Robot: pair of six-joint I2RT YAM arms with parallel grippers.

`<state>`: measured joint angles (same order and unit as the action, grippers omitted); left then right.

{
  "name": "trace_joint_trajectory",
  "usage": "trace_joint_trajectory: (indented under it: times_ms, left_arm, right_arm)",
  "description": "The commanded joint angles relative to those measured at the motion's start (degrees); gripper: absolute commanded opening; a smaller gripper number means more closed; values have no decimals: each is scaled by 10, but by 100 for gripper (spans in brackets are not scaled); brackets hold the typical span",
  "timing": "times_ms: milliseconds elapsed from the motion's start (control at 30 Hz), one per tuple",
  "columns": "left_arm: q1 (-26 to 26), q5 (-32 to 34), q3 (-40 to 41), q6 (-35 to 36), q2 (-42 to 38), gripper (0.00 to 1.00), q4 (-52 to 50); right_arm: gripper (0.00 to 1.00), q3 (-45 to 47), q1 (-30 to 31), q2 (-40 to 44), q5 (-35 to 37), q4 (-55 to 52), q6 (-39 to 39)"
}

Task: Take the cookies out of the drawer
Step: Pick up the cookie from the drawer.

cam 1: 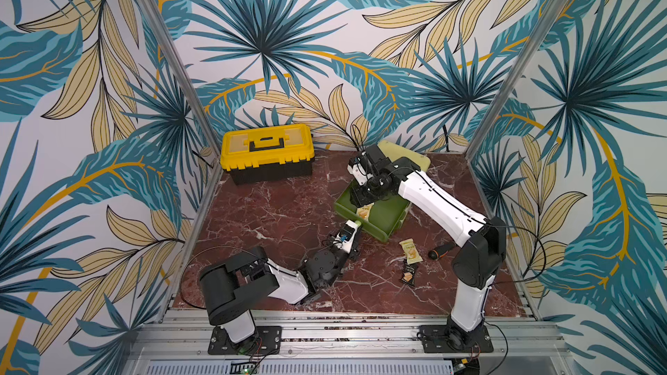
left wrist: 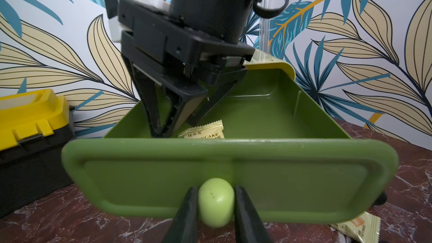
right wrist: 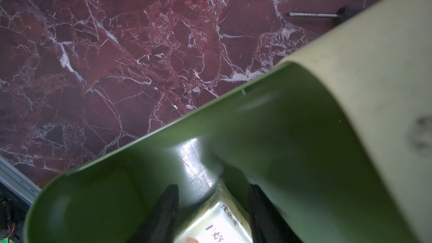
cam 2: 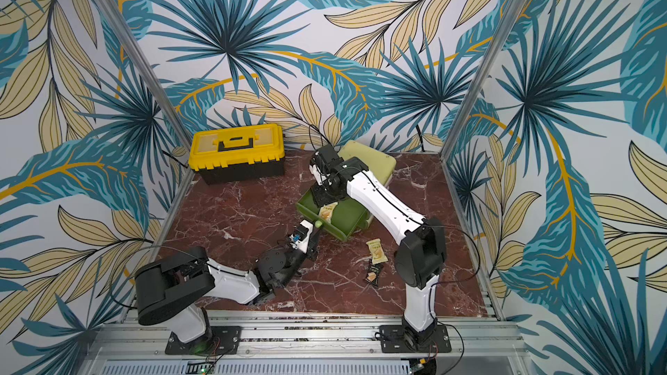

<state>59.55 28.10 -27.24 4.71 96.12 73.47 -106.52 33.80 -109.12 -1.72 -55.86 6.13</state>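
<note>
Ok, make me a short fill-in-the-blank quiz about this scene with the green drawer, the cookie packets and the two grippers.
1. The left gripper is shut on the round pale green ____ of the dark green plastic drawer.
2. The right gripper reaches into the drawer, jaws apart above one crinkly cookie packet coloured pale ____.
3. On the red marble table, a pale yellow packet lies next to a second packet, coloured ____.
Missing words: knob; yellow; black.

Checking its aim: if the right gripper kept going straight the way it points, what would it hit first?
Most likely the pale yellow crinkly cookie packet on the floor of the green plastic drawer. The right gripper points down onto it, though the remaining gap is unclear.
</note>
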Motion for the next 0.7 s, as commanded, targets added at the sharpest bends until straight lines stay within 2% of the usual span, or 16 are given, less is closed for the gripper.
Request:
trace_joint_trajectory:
  times_ms: [0, 333, 667]
  left_arm:
    - [-1, 14, -21, 12, 6, 7, -3]
    - [-2, 15, -22, 12, 8, 7, -3]
    - [-2, 15, -23, 13, 7, 6, -3]
  right_arm:
    - [50, -12, 3, -12, 23, -20, -16]
    - [40, -12, 12, -28, 51, -31, -37]
    - [11, -18, 15, -23, 66, -33, -42]
